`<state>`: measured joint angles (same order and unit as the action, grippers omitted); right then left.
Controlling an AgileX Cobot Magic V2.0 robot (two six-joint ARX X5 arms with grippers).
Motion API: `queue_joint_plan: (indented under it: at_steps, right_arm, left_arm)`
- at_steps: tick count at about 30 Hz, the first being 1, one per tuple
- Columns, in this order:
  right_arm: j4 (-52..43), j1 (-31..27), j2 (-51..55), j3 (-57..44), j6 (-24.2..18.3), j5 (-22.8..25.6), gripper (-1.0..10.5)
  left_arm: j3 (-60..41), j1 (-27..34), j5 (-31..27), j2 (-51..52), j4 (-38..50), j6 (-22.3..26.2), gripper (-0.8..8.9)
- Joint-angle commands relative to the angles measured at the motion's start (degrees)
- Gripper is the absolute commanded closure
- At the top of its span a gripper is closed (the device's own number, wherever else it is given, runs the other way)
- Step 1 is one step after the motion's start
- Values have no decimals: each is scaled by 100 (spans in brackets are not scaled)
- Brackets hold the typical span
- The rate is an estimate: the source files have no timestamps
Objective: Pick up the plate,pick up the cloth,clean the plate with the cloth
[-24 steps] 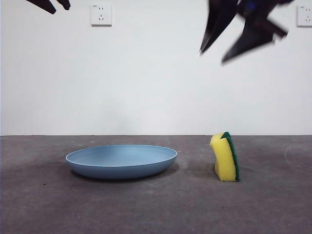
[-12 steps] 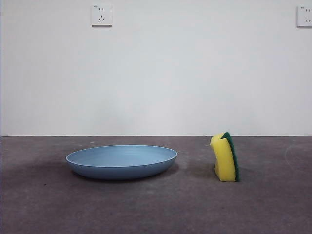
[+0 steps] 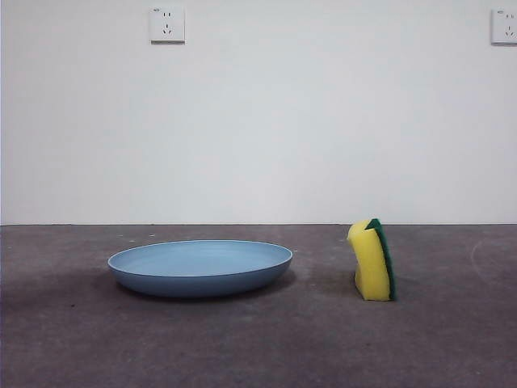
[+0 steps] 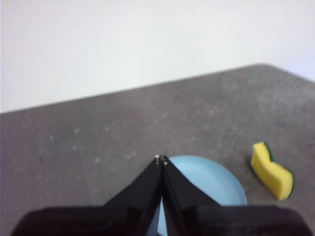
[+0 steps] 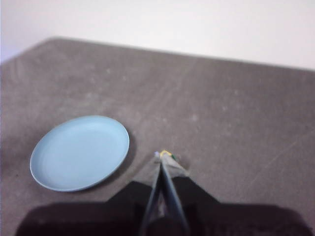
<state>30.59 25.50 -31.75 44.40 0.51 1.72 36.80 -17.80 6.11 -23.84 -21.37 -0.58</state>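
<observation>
Front view: we see the plate [image 3: 200,267], a wide, shallow, round dish of light blue with a smooth matte surface and a low upturned rim, resting flat on the grey desk [image 3: 258,347] left of centre. To its right and well apart from it stands the cloth [image 3: 372,260], which we recognise as a small yellow foam sponge with a dark green scouring layer on the face turned away from the plate; it stands on one narrow edge, its outline slightly curved and its top leaning a little toward the plate. Behind both we note a white wall [image 3: 258,121] carrying a socket [image 3: 167,24] at upper left and another socket [image 3: 504,26] at the upper right corner. Neither arm enters this view. Left wrist view: we see the left gripper [image 4: 161,159] held high above the desk with its two black jaws pressed together at the tips and nothing between them; the plate [image 4: 211,182] shows partly behind the jaws and the sponge [image 4: 271,171] lies off to one side of it. Right wrist view: we see the right gripper [image 5: 161,155] likewise raised, jaws together and empty, with the whole plate [image 5: 78,152] in sight and only a sliver of yellow sponge visible at the jaw tips.
</observation>
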Motion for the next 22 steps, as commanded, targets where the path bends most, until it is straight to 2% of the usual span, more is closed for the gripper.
queue_joint_plan:
  at_steps: [1, 4, 15, 22]
  right_arm:
    - [-120, 4, -50, -26, 289, 35, 946]
    - [-111, 11, -50, -24, 632, -13, 946]
    - [-96, 7, -48, -24, 627, 11, 946]
    - [-96, 7, -48, -24, 627, 20, 946]
  left_arm:
    - [9, -15, 13, 77, 94, -225, 816]
    - [9, -15, 2, 74, -114, -264, 816]
    - [9, -15, 2, 72, -1123, -264, 815]
    - [7, -9, -4, 77, -1381, -258, 816]
